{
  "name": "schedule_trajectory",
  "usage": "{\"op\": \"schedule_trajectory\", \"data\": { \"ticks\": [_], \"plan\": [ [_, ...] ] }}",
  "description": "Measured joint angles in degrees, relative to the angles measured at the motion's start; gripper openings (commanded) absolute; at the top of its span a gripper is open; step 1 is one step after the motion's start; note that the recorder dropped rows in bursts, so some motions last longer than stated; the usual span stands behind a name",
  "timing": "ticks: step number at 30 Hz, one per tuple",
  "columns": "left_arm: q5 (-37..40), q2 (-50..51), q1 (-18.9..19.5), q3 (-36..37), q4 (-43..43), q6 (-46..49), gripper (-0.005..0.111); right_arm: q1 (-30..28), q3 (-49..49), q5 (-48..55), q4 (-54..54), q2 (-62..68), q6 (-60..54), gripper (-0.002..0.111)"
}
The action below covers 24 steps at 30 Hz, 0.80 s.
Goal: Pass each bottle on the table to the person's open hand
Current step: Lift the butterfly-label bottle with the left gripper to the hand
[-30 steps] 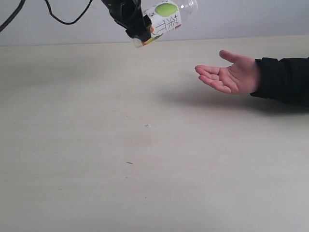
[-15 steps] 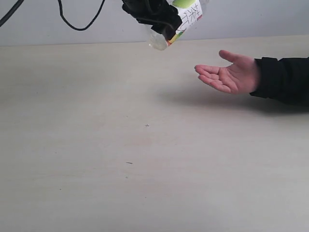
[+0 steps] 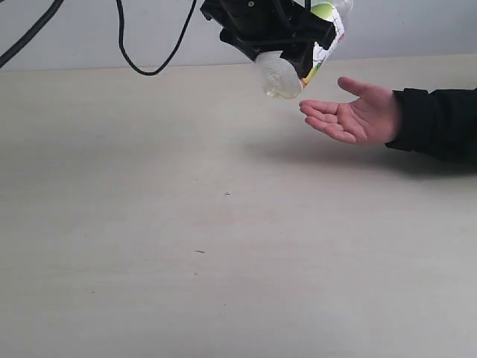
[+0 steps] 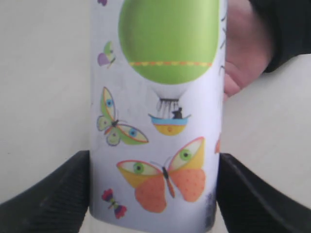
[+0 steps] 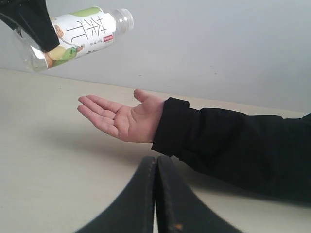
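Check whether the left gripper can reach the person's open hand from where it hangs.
Probably yes. The left gripper, clamped on the bottle, hangs just above and beside the fingertips of the open hand. The palm faces up, empty, and nothing shows between them.

We see a bottle (image 4: 160, 111) filling the middle. Its white label is printed with a green hot-air balloon, a small basket beneath it and several butterflies. The left gripper (image 4: 154, 194) clamps it, with black ribbed fingers (image 4: 53, 199) pressing the label at eight and four o'clock from the bottle's centre. At two o'clock, behind the bottle and partly hidden by it, a person's hand (image 4: 245, 53) shows pink. A black sleeve (image 4: 286, 29) sits just beyond it. The pale table (image 4: 43, 73) lies behind at nine and three o'clock.
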Motion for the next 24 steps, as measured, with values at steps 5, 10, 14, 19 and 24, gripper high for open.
{"op": "schedule_trajectory", "data": {
  "ticks": [5,10,14,19,24],
  "plan": [
    [-0.52,0.00,-1.86,0.00,0.00,-5.59,0.000,0.00,0.00,0.00,0.00,0.00,0.00,0.000],
    [-2.52,0.00,-3.45,0.00,-0.10,-14.35,0.000,0.00,0.00,0.00,0.00,0.00,0.00,0.000],
    [-5.08,0.00,-4.63,0.00,-0.33,-24.91,0.000,0.00,0.00,0.00,0.00,0.00,0.00,0.000],
    [-10.14,0.00,-6.02,0.00,-0.44,-38.72,0.000,0.00,0.00,0.00,0.00,0.00,0.00,0.000],
    [-14.19,1.22,-7.69,-0.08,-3.41,-44.06,0.000,0.00,0.00,0.00,0.00,0.00,0.00,0.000]
  ]
}}
